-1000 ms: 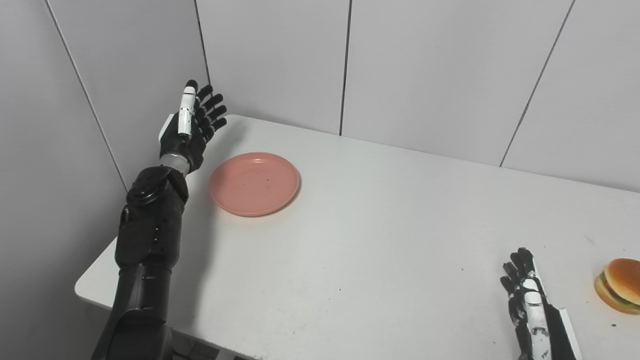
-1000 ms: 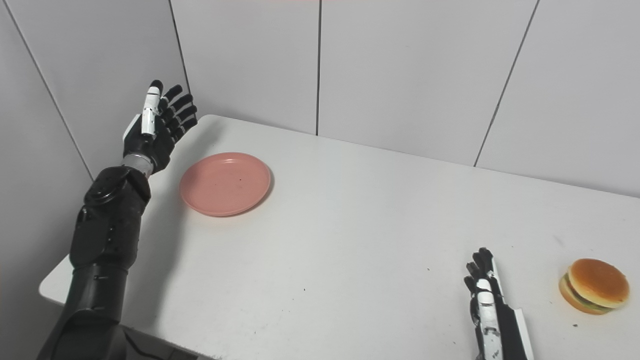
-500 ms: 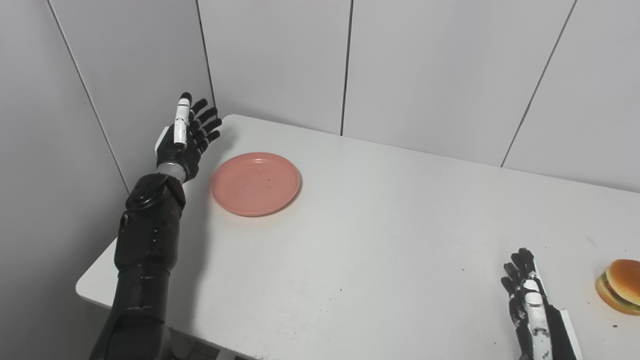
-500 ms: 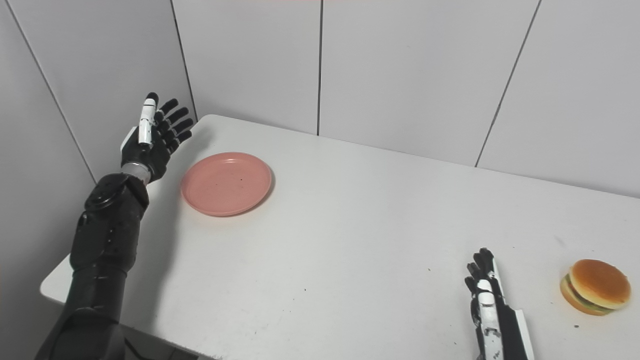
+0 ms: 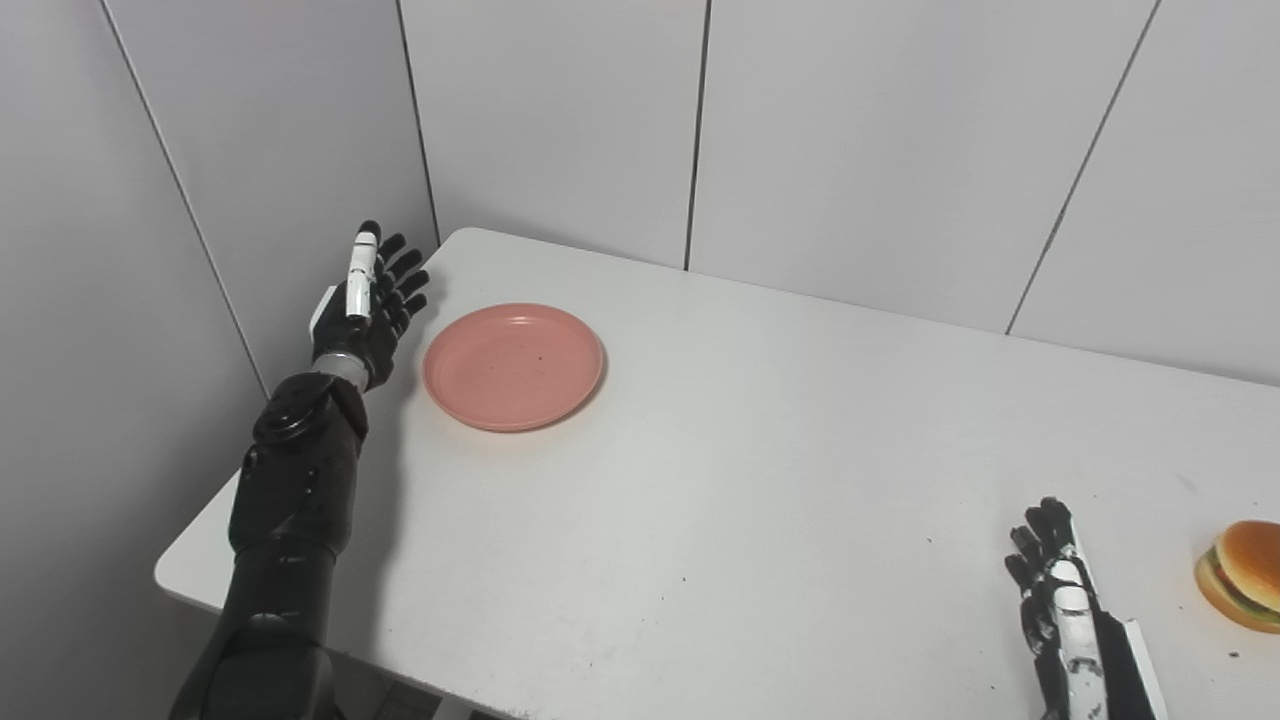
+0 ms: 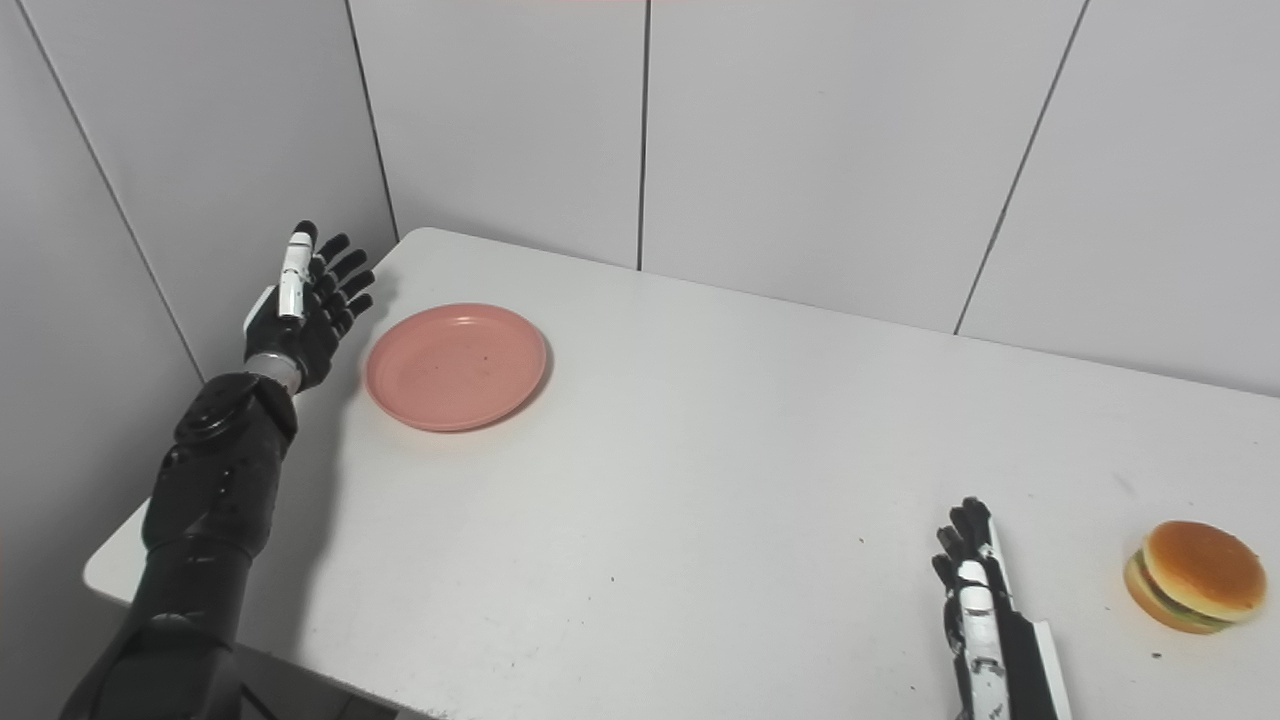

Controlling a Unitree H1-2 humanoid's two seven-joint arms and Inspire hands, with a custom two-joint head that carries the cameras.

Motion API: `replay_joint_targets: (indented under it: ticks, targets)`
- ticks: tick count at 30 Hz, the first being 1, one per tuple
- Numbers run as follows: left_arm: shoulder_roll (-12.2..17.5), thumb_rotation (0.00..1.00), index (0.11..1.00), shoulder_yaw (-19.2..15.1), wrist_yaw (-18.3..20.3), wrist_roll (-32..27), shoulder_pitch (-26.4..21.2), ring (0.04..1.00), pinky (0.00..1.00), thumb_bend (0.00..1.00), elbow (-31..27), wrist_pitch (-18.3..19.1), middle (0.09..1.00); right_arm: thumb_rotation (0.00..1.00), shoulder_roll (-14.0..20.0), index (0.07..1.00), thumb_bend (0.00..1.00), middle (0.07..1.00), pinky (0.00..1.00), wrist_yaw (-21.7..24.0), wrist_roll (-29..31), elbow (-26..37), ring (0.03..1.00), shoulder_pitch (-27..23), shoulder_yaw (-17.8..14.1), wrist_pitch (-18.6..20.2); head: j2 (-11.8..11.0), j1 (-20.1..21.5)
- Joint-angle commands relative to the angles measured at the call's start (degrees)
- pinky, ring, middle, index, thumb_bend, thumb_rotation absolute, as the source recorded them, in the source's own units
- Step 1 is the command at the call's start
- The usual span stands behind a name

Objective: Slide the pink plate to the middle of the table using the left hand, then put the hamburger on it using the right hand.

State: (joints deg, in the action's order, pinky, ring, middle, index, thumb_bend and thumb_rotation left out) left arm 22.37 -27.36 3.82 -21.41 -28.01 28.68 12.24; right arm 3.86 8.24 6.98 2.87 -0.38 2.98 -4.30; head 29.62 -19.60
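- Judging from where things lie, we have completed neither step: the pink plate (image 5: 513,366) sits near the far-left corner of the surface (image 5: 760,480), well apart from its middle.
- Our left hand (image 5: 368,305) is raised just beside the plate's left edge, fingers spread wide and holding nothing; we see no contact with the rim.
- The hamburger (image 6: 1196,575) rests untouched near the right edge of the surface, far across from the plate.
- Our right hand (image 6: 975,590) lies low near the front edge, a little left of the hamburger, empty, fingers stretched forward and close together rather than curled.
- What is left, as we judge it: bring the left hand against the plate, push it to the middle, then pick up the hamburger with the right hand and set it on the plate.
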Motion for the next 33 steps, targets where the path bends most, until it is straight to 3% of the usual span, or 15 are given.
replay_joint_targets:
  ticks: [1,17,33]
  targets:
    - [2.2,1.00,0.910,-0.7,1.0,-1.2,-2.1,0.924,0.95,0.48,-0.1,-2.5,0.922,1.00,0.6,1.000,0.10,1.000,1.00,-0.1,0.1,-2.0,1.000,1.4,-0.9,0.5,0.1,-0.1]
    - [-0.4,1.00,0.891,0.8,2.3,-2.1,1.3,0.907,0.94,0.51,1.8,-5.6,0.901,1.00,0.8,1.000,0.11,1.000,1.00,0.0,0.2,-1.6,1.000,1.5,-0.9,1.2,0.6,-0.1]
    - [-5.2,1.00,0.880,4.3,0.5,-1.2,4.4,0.894,0.90,0.51,-4.1,-4.1,0.892,1.00,0.7,1.000,0.12,1.000,1.00,0.1,0.8,-1.7,1.000,1.3,-1.0,1.2,1.2,0.2]
